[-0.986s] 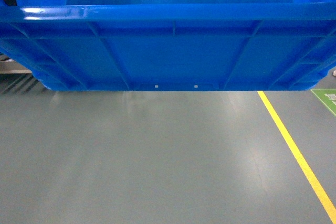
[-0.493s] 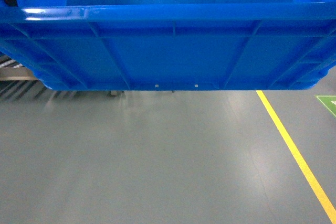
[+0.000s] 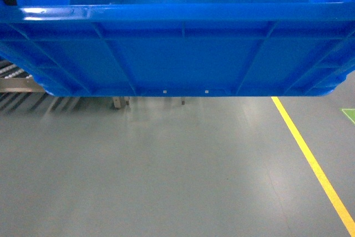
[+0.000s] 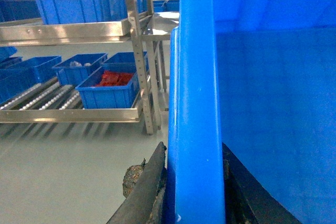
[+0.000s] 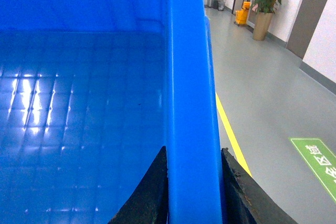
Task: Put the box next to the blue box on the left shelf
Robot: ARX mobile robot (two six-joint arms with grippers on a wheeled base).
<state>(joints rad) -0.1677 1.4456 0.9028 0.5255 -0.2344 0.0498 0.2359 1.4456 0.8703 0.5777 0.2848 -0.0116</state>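
A: What has changed in the last second?

B: In the head view the box [image 3: 177, 54] fills the upper half exactly as before, so it has not shifted against the robot. The floor has. The yellow floor line [image 3: 310, 159] has barely moved, but the green floor marking [image 3: 349, 115] has nearly left the right edge, and rack legs [image 3: 119, 102] plus a strip of rollers now show under the box's left corner, where a second ago there was little but bare floor.

A: So the base is moving, not the arms?

B: That is my reading: the robot is turning or rolling toward the left shelf [image 4: 68, 114] while carrying the box.

A: How is the box held?

B: The left gripper [image 4: 194, 182] has its jaws clamped over one side wall, one finger outside and one inside. The right gripper [image 5: 191, 182] is clamped the same way on the opposite wall. The box hangs above the floor, touching nothing else that I can see.

A: And the target?

B: The left wrist view shows the roller shelf with a blue box holding red parts [image 4: 111, 88] at its front bar, others behind, and open rollers to that box's left. The carried box is near but well short of the rack, so the approach is unfinished and the placing has not begun.
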